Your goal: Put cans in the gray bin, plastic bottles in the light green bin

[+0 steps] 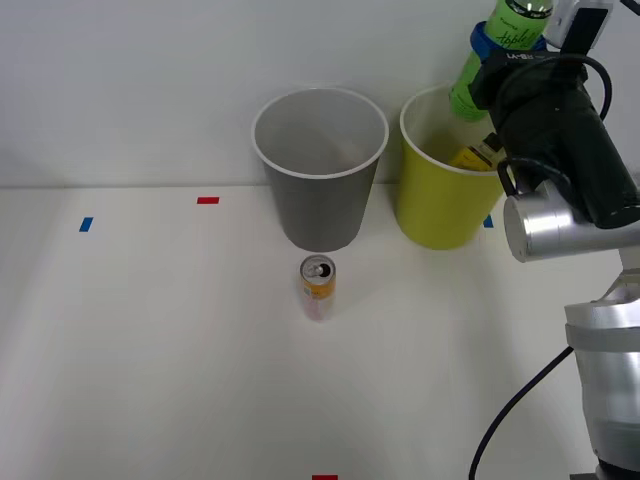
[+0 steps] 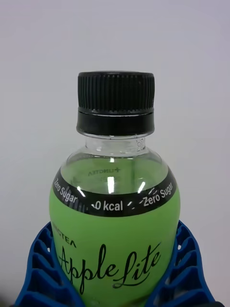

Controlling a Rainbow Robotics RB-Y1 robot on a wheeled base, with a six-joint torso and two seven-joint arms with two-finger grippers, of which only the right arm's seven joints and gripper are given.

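I see the white table spreading across the front view, with a plain white wall behind it. At about twelve o'clock from the table's middle stands the gray bin, upright, and I see nothing in it. Just beside it, at roughly two o'clock, stands the light green bin, with a yellow-labelled bottle lying against its inner wall. My right gripper hangs above that bin's far edge, its blue ribbed fingers pinching the green bottle on either side of the label. In the wrist view the bottle's black cap is on, and the label reads "Apple Lite". The can stands upright on the table just in front of the gray bin, pull-tab top up. Small tape marks sit on the surface: a blue one at ten o'clock, a red one at eleven, another red one at six.
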